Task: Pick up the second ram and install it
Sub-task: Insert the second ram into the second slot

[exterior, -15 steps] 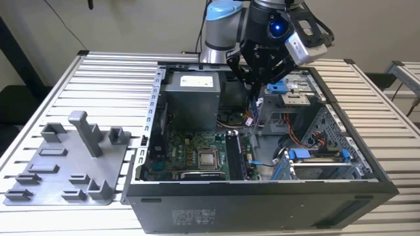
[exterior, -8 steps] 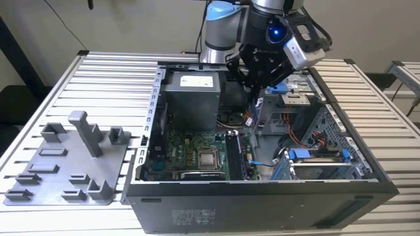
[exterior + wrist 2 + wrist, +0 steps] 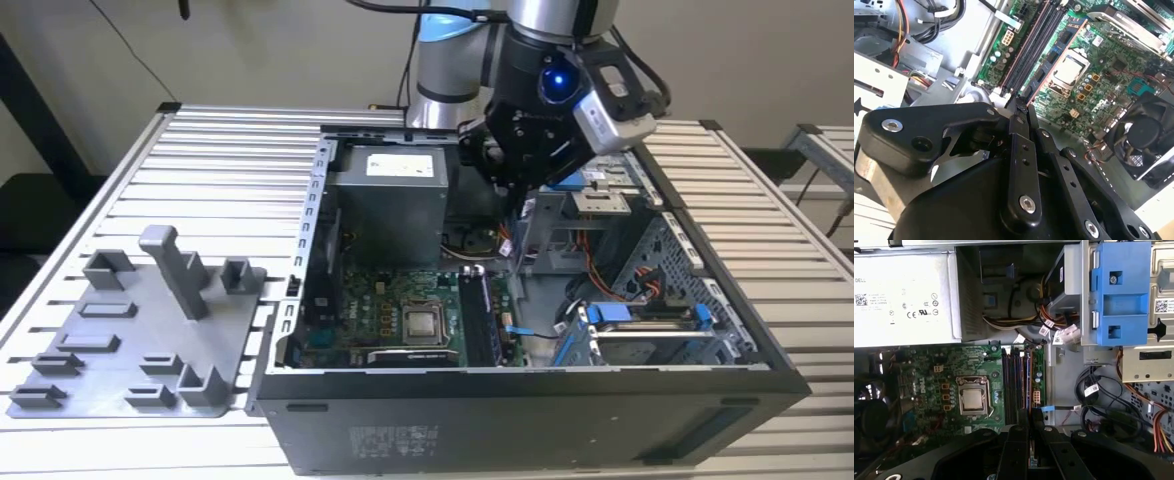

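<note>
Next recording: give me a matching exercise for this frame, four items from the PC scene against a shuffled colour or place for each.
Items:
1. processor
2. drive-bay clip
3. upright post
4. gripper

Descriptions:
A. grey, standing on the tray outside the case
B. black, above the open case
C. silver, on the green motherboard
D. blue

Pairs: 1-C, 2-D, 3-A, 4-B
</note>
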`<state>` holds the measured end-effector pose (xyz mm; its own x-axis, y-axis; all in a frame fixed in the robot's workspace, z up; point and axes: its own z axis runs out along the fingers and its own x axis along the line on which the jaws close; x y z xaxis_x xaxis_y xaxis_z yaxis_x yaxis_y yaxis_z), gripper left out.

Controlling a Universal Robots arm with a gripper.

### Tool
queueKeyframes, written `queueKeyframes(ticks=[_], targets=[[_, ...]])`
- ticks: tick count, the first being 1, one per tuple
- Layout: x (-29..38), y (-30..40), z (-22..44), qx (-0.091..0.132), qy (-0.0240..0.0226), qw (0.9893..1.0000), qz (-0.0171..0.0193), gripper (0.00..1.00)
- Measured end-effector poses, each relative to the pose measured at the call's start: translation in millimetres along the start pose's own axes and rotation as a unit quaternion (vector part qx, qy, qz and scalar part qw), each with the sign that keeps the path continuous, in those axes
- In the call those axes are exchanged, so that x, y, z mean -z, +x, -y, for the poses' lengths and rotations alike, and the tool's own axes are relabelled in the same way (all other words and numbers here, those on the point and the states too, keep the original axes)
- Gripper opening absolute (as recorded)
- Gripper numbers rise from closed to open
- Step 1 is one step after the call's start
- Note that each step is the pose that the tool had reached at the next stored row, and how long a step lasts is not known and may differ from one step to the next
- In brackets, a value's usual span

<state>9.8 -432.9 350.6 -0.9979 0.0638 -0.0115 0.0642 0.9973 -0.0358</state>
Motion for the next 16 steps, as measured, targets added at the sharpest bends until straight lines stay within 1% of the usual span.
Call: queueKeyframes(ticks=[16], targets=[[-16.6, 0.1, 0.2, 0.000, 0.0000, 1.0000, 0.0000, 0.14]])
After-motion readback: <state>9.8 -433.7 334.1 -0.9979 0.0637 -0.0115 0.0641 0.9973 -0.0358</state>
